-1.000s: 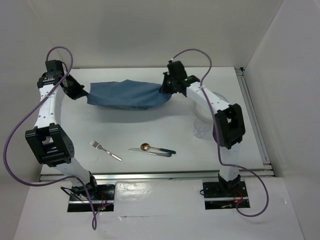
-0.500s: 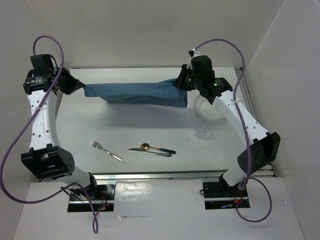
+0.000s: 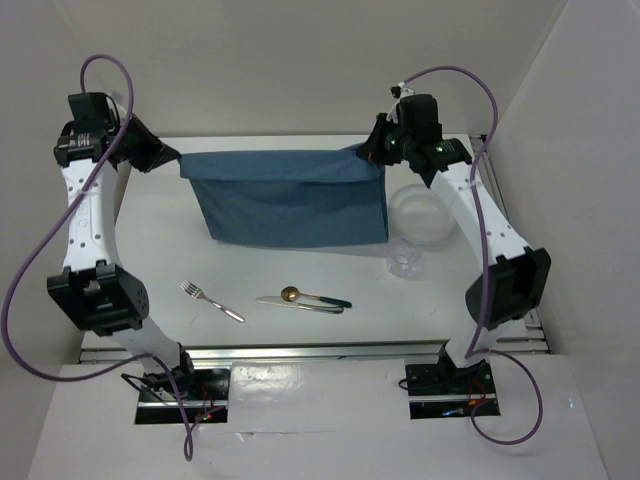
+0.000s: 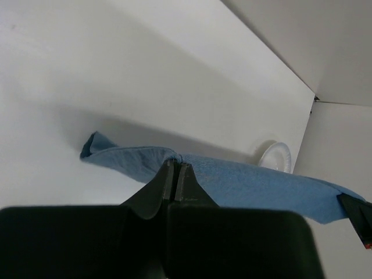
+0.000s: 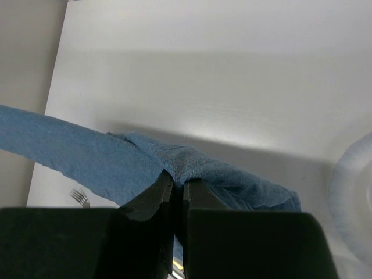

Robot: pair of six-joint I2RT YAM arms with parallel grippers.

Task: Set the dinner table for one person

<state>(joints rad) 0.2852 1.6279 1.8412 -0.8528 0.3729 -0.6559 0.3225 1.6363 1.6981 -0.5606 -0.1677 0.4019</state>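
- As I read the overhead view from the left, the left gripper (image 3: 172,159) comes first: jaws pinched tight on the upper left corner of the blue placemat (image 3: 290,200), raised over the far left of the dinner table (image 3: 250,268).
- Blue placemat: spread between the two grippers, top edge taut, the cloth hanging over the far half of the table. I cannot tell whether its lower edge touches the surface.
- Fork (image 3: 211,301): lies flat near the front, left of centre, tines pointing left.
- Knife (image 3: 272,300) and spoon (image 3: 291,294): lie together just right of the fork, touching, handles to the right.
- Right gripper (image 3: 370,153): jaws clamped on the placemat's upper right corner, level with the left one.
- Glass (image 3: 403,260): clear, upright, just below the placemat's lower right corner.
- Plate (image 3: 420,215): pale, round, on the table right of the placemat, just behind the glass.
- Dinner table: white top under all items, with a metal rail along the near edge.
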